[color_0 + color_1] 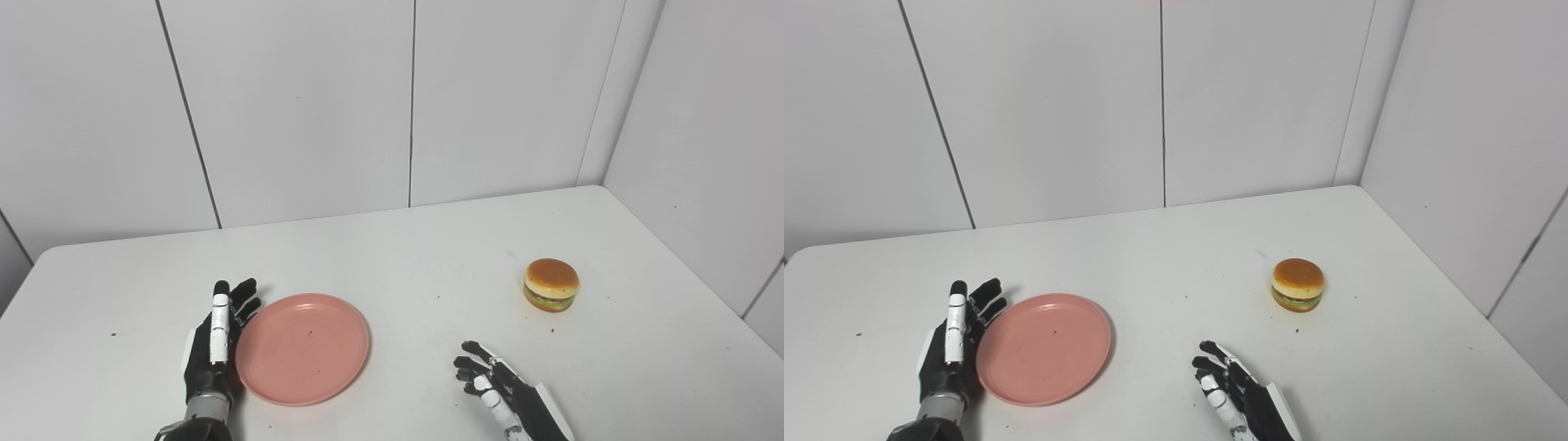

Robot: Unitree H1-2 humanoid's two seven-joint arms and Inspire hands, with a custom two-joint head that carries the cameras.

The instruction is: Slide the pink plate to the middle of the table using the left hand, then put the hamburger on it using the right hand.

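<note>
The pink plate (302, 347) lies flat on the white table, left of centre near the front edge. My left hand (214, 343) is open, fingers straight, set edge-on against the plate's left rim. The hamburger (550, 285) stands on the table at the right, apart from everything. My right hand (499, 392) is open and empty, fingers spread, resting low near the front edge, well short of the hamburger and to the right of the plate.
The white table (416, 257) is bounded by white wall panels behind and on the right. A few small dark specks dot the surface. Bare table lies between the plate and the hamburger.
</note>
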